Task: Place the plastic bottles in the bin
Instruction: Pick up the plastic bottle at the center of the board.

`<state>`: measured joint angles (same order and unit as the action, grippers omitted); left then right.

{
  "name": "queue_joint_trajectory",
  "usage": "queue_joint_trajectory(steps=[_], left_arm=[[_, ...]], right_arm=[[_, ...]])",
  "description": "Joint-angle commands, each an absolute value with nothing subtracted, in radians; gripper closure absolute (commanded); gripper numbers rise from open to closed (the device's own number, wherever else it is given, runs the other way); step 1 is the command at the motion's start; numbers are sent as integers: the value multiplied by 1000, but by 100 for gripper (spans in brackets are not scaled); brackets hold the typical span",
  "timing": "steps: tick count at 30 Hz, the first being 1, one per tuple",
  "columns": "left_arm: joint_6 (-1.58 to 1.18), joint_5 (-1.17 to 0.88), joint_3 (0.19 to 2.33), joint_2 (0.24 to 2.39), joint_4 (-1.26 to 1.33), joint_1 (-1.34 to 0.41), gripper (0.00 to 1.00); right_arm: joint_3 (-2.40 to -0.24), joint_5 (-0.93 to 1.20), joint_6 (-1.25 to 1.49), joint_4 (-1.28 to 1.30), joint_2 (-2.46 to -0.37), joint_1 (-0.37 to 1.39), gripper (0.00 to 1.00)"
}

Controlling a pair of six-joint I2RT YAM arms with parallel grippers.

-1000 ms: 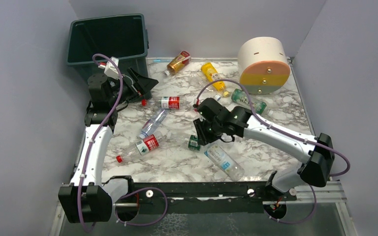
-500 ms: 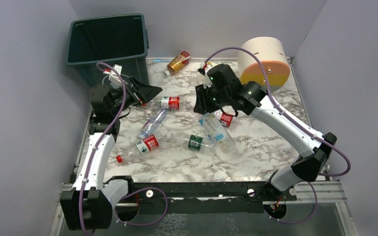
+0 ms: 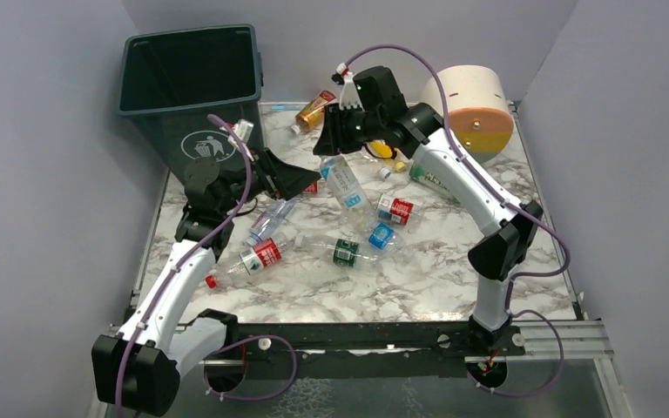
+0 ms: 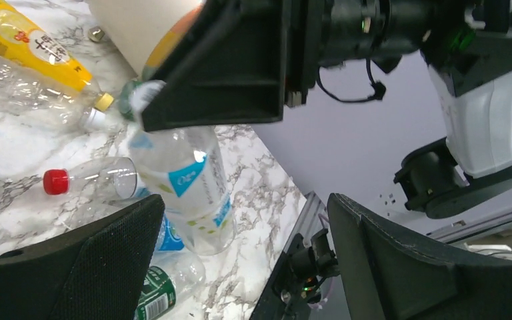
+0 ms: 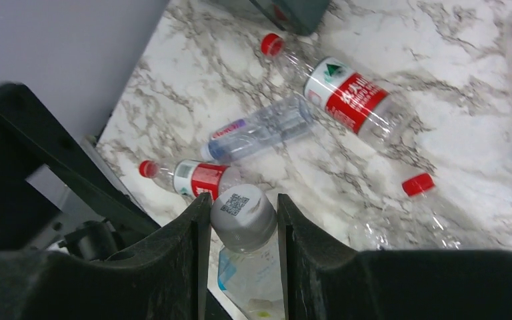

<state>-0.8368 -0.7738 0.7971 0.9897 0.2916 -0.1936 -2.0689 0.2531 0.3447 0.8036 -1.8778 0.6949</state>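
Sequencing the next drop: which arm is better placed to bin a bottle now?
Right. The right gripper is shut on the cap of a clear blue-label bottle, hanging above the table, so it only needs carrying to the bin. The left gripper sits nearer the bin but is open and empty.

A robotics lab cell: plain lilac walls (image 3: pixel 340 35) rise behind the right pincer (image 3: pixel 331 150) and left of the left pincer (image 3: pixel 303 181), enclosing a marble-patterned counter (image 3: pixel 435 279).
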Motion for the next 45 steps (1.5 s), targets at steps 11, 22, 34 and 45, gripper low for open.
queue_joint_trajectory(steps=[11, 22, 34, 45], left_arm=[[-559, -371, 834, 1019, 132, -453, 1], [-492, -142, 892, 1115, 119, -643, 3], [-493, -78, 906, 1103, 96, -669, 34], [-477, -58, 907, 1080, 57, -669, 33]], right_arm=[[-2191, 505, 444, 702, -1935, 674, 94], [-2052, 591, 488, 604, -1845, 675, 94], [-1995, 533, 445, 626, -1801, 675, 62], [-1898, 455, 392, 641, -1690, 522, 3]])
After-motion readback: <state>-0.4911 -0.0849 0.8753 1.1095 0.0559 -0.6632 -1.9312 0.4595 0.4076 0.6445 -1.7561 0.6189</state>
